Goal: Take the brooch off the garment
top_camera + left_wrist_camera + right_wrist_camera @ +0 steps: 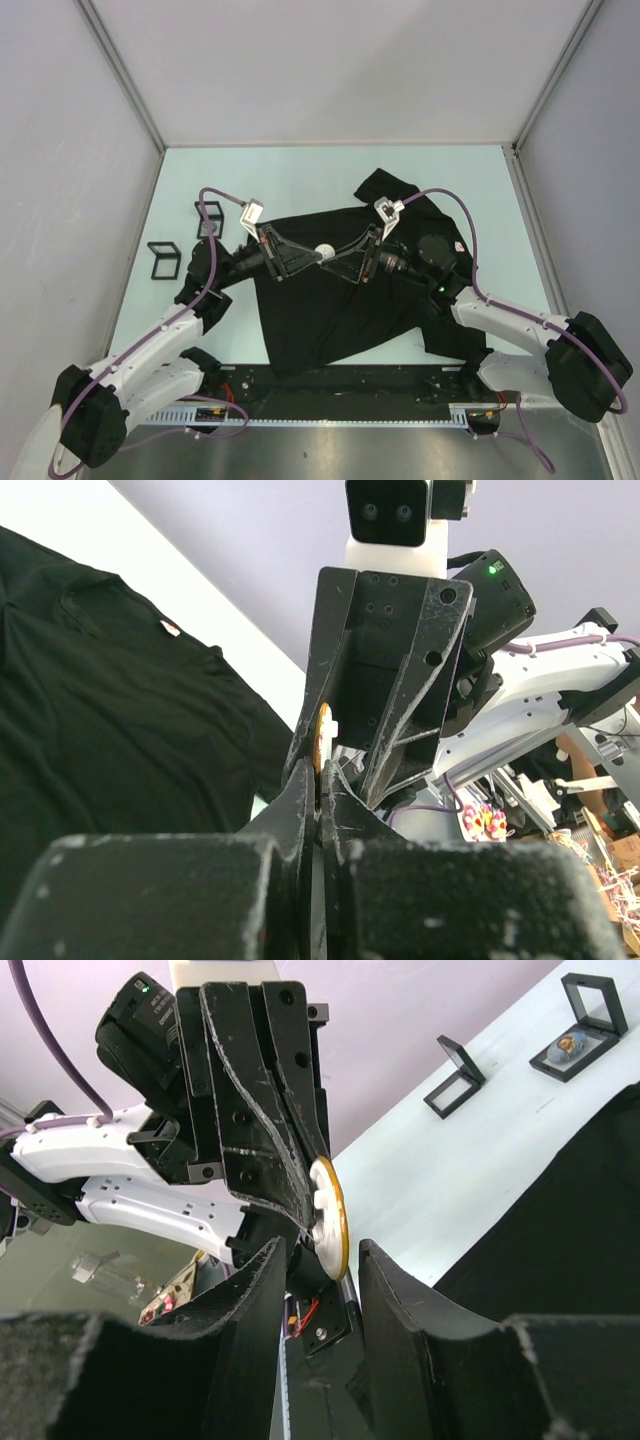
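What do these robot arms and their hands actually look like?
The left arm and right arm are white shells with black joints; a purple cable loops along each. The left hand and right hand each have two long, scuffed black fingers; behind sit a pale camera block and a small green light.

No legible text or labels.
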Robot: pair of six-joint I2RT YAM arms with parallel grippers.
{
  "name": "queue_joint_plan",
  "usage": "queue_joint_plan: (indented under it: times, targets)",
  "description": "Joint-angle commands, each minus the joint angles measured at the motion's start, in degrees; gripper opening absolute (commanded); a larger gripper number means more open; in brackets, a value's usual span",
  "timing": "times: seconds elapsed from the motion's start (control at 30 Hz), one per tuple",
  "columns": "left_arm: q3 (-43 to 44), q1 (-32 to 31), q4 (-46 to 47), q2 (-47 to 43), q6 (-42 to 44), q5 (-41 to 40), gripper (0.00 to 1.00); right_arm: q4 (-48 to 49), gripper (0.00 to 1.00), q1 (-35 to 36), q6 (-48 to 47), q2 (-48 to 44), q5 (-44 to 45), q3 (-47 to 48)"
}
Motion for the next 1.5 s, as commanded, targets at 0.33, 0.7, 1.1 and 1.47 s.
queue_joint_plan:
  times: [0.33,0.7,1.1,1.47]
  targets:
    - [-0.1,-0.3,-1.3,-2.4,2.5,-1.2,0.00,1.5,0.33,0.6,-0.9,1.4,3.3,3.5]
    - [3.0,-2.8,-9.2,-4.5,11.3,-3.5,0.01,1.7,0.27,0.5,1.4,4.0,1.0,4.8]
    - [4.0,-5.6,-10.8,-8.9,18.2,-6.0,0.00,5.1,0.22,0.1,7.4,5.7,-1.9,4.7]
    - [6.1,-7.6,-12.1,-10.3,22.4,-5.5,0.00,7.4,0.13,-1.1,13.6,7.3,-3.8,4.8]
